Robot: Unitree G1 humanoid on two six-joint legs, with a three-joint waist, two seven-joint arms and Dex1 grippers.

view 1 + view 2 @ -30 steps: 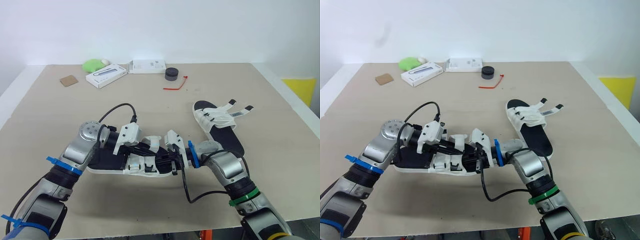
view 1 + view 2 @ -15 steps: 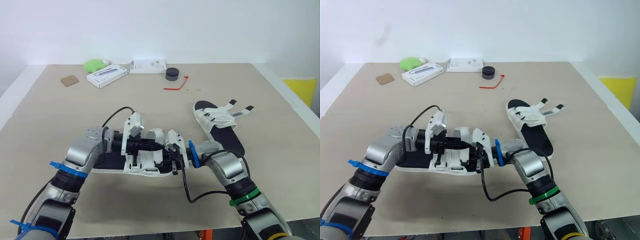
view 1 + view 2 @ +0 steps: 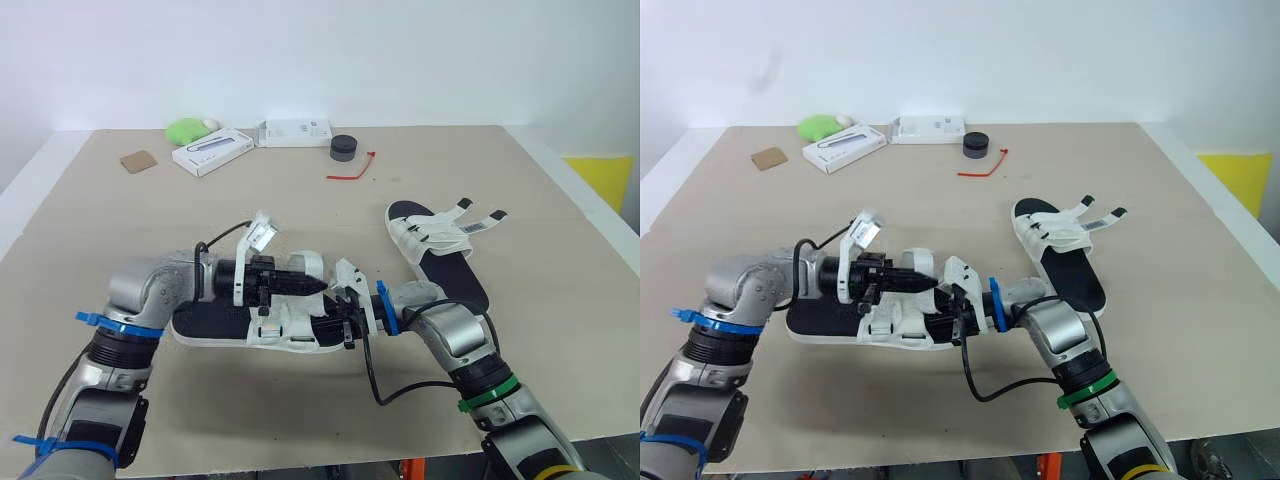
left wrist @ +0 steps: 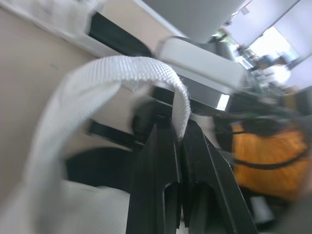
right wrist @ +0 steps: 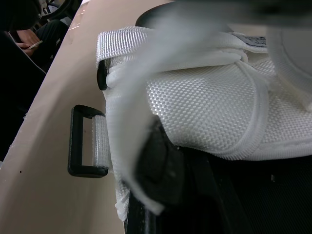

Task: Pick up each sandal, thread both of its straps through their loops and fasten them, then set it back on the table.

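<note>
**Left gripper has a strap pinched, near sandal flat on the table**

Standing here watching: the near sandal [image 3: 210,325] lies on its black sole at the front of the table [image 3: 560,200], right between the two arms. The left gripper [image 3: 318,287] reaches over its white upper with its fingers pressed together on a white webbing strap [image 4: 97,78], which arches up out of the pinch. The right gripper [image 3: 338,322] is pushed in against the same sandal from the other side, up against the webbing next to a black loop [image 5: 87,141]. Can't tell if it's clamped or loose. The second sandal [image 3: 455,280] sits off to the robot's right, both straps undone and splayed out. At the far edge are a green lump [image 3: 185,130], two white boxes [image 3: 212,151] and a red tie [image 3: 352,170]
</note>
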